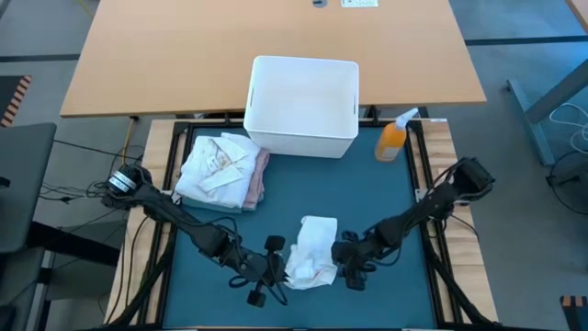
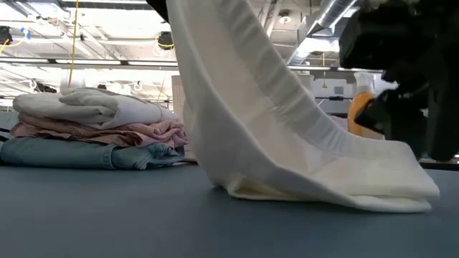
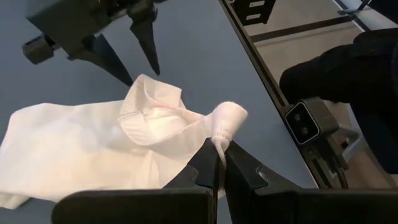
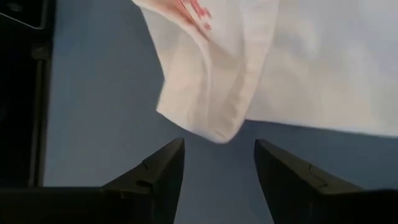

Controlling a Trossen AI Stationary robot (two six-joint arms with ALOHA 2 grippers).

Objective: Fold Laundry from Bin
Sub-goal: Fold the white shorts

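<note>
A white garment (image 1: 312, 250) lies crumpled on the teal mat (image 1: 386, 198) near its front edge, between my two grippers. My left gripper (image 3: 219, 155) is shut on a bunched bit of it. In the low view the cloth (image 2: 287, 136) slants from high up down to the mat. My right gripper (image 4: 217, 155) stands open just short of a hemmed corner (image 4: 208, 124) of the same garment and touches nothing. The white bin (image 1: 303, 106) stands at the mat's far edge. Folded laundry (image 1: 220, 170), white on pink on denim, is stacked at the far left. My left gripper pinches a bunched-up edge of the white garment (image 3: 227, 121) between its two fingertips, slanting down from the table's left. That part is raised off the mat, and the cloth runs down from it. The rest of the garment (image 3: 68, 149) lies on the mat.
An orange spray bottle (image 1: 393, 138) stands at the mat's far right corner, beside the bin. A wooden table (image 1: 184, 55) lies beyond the bin. Bare mat shows between the garment and the bin.
</note>
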